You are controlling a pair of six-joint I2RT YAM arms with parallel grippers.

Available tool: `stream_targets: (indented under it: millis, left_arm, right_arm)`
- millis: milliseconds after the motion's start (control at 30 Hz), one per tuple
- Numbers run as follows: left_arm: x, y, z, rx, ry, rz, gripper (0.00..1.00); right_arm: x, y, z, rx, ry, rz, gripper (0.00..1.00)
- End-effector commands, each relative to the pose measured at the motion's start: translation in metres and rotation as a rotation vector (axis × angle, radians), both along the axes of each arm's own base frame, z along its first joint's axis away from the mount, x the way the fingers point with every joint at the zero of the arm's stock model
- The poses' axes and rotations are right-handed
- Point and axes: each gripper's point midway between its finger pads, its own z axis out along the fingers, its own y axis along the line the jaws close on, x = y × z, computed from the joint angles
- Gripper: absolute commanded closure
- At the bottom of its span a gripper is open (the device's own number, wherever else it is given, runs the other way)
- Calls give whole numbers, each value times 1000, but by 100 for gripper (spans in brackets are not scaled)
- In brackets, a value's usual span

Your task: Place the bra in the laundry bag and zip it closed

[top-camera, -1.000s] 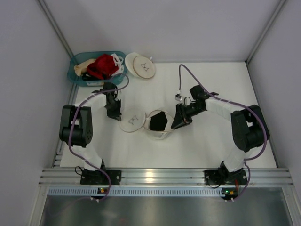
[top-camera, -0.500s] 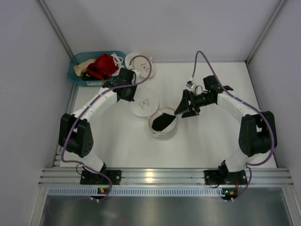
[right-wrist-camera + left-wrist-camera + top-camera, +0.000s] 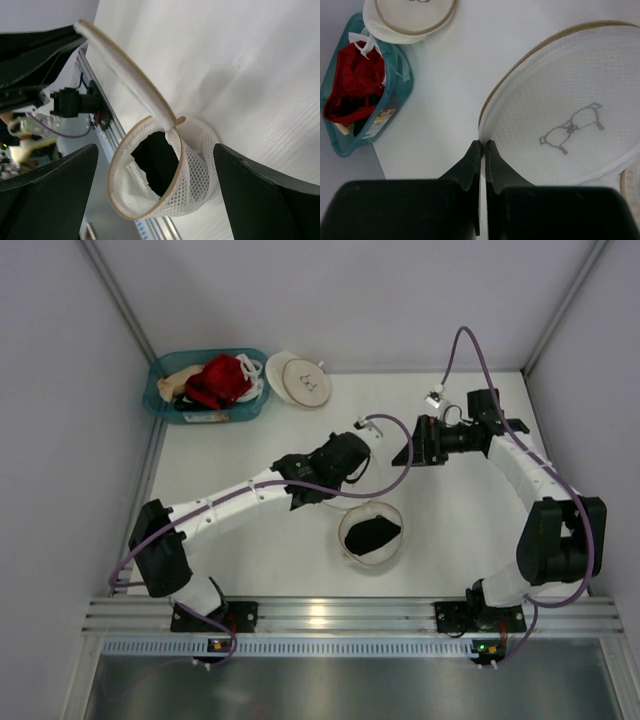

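Observation:
The laundry bag stands open near the table's middle, with the black bra inside it. In the right wrist view the bag shows the bra through its mouth, and its lid rises edge-on from the hinge. My left gripper is shut on the rim of that lid, which bears a small dark mark. Seen from above, the left gripper hangs over the bag's far-left side and hides the lid. My right gripper is open and empty, well behind the bag.
A teal basket at the back left holds a red garment and a beige one. A second round bag with a tan-rimmed lid lies beside it. Both also show in the left wrist view: basket, second bag.
My left arm swung the lid up from the left and over toward the bag's mouth. The bag slid nearer and rightward. My right gripper let go of the rim, opened and drew back to the far right.

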Motion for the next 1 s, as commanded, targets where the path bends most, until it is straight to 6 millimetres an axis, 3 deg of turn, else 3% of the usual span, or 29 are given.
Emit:
stream_targets:
  millis: [0,100,300,533,600,633,733,767,867,900,967]
  left_arm:
    - [5,7,38,-43,-116,-30,100]
    - [3,-1,37,-54,-122,-94,100]
    - [2,-21,40,-116,-129,-193,100]
    - [-3,-38,43,-180,-139,-292,100]
    - [-2,-38,43,-200,-141,-298,100]
    - [-3,-40,44,-216,-134,-310,100]
    - [-1,-38,48,-250,-133,-290,100]
    - [3,-34,52,-264,-136,-273,99]
    - [10,-24,62,-306,-119,-219,85]
    - [13,-20,67,-323,-117,-200,72]
    - [22,-8,80,-378,-101,-146,61]
  right_arm:
    - [6,5,57,55,-407,160,1]
    - [6,11,71,123,-448,232,0]
    - [20,31,48,103,-478,283,1]
    - [12,61,35,121,-535,348,4]
    - [10,67,33,123,-533,358,21]
    - [6,72,30,126,-528,366,40]
    - [5,73,29,112,-550,348,76]
    - [7,70,33,100,-576,333,97]
    - [13,63,35,71,-592,286,100]
    - [16,59,42,63,-609,257,100]
    - [27,50,43,18,-631,184,100]
